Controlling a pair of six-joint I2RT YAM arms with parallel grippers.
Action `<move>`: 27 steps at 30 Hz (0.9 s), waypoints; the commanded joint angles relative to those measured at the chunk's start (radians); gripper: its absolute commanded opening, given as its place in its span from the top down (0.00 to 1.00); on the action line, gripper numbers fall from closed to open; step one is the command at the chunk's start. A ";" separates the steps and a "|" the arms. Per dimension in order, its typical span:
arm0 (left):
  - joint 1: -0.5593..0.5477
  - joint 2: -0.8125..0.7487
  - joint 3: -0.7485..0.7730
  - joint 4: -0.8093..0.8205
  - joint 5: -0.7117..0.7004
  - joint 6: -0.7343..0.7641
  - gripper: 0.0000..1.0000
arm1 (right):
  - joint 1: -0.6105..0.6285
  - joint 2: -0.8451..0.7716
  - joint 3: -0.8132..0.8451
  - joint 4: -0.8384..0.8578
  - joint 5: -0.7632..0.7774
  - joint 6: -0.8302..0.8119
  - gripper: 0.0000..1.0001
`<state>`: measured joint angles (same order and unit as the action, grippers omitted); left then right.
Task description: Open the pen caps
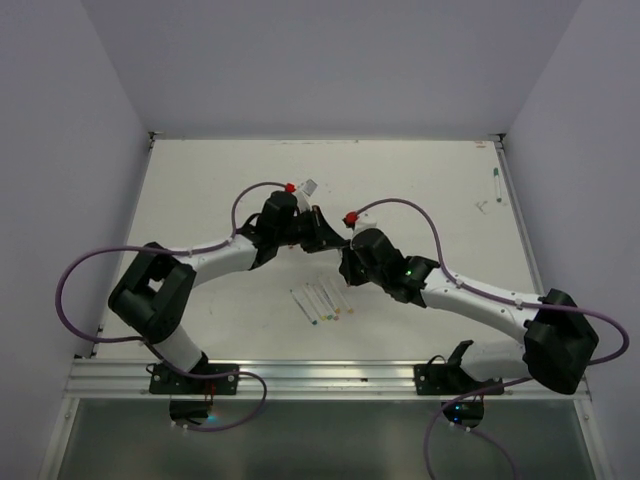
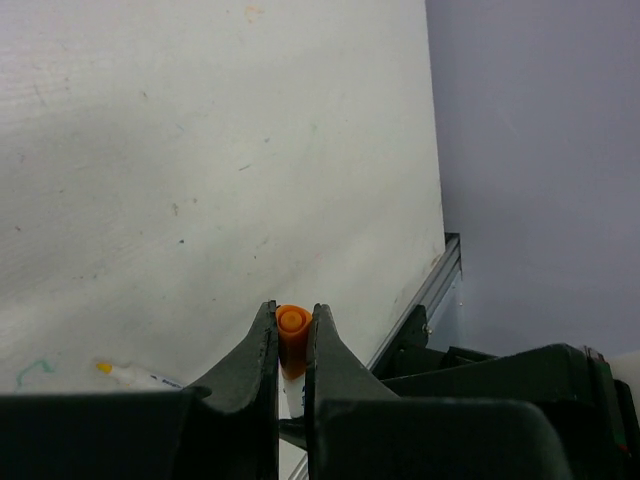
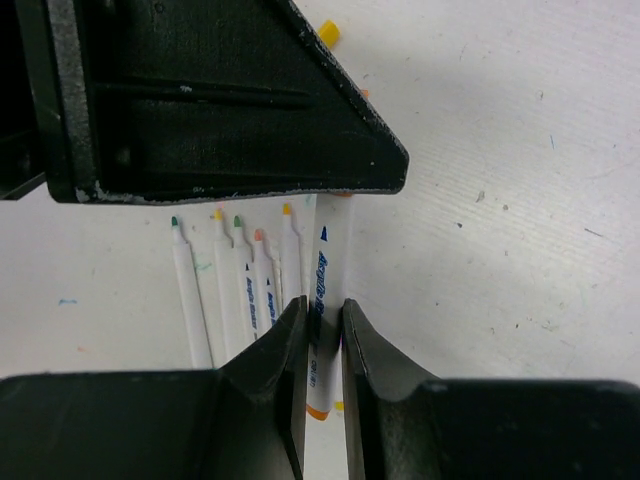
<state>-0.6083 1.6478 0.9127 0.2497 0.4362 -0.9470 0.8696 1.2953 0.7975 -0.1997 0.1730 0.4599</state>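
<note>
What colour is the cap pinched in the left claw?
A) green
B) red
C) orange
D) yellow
C: the left wrist view shows the left claw shut on an orange cap, while the right claw grips the pen's white barrel.

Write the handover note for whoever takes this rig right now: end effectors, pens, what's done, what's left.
Left end effector: shut on the orange cap of a white pen.
Right end effector: shut on that pen's barrel.
The pen is held between both arms above the table; the cap looks still on.
Done: six pens lie in a row with bare tips, and a loose yellow cap lies nearby.
Left: pull this cap off, then check the lone pen near the far right edge, which is too small to judge.
</note>
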 commanded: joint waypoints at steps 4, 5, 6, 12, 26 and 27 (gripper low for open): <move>0.079 -0.049 0.054 -0.064 -0.292 0.030 1.00 | 0.097 -0.071 -0.093 -0.190 0.121 -0.023 1.00; 0.093 -0.052 0.054 -0.049 -0.277 0.019 1.00 | 0.100 -0.083 -0.112 -0.194 0.132 -0.020 1.00; 0.094 -0.054 0.052 -0.043 -0.271 0.010 1.00 | 0.103 -0.108 -0.118 -0.202 0.150 -0.011 1.00; 0.099 -0.089 0.045 -0.021 -0.269 -0.021 1.00 | 0.111 -0.163 -0.132 -0.240 0.198 0.031 1.00; 0.145 -0.183 0.041 -0.042 -0.278 0.086 1.00 | 0.111 -0.166 -0.106 -0.274 0.258 0.077 1.00; 0.145 -0.192 0.038 -0.055 -0.290 0.109 1.00 | 0.109 -0.157 -0.101 -0.277 0.267 0.080 1.00</move>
<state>-0.4667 1.5135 0.9234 0.2157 0.2035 -0.9291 0.9810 1.1324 0.6781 -0.4595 0.3744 0.5125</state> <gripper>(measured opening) 0.070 0.181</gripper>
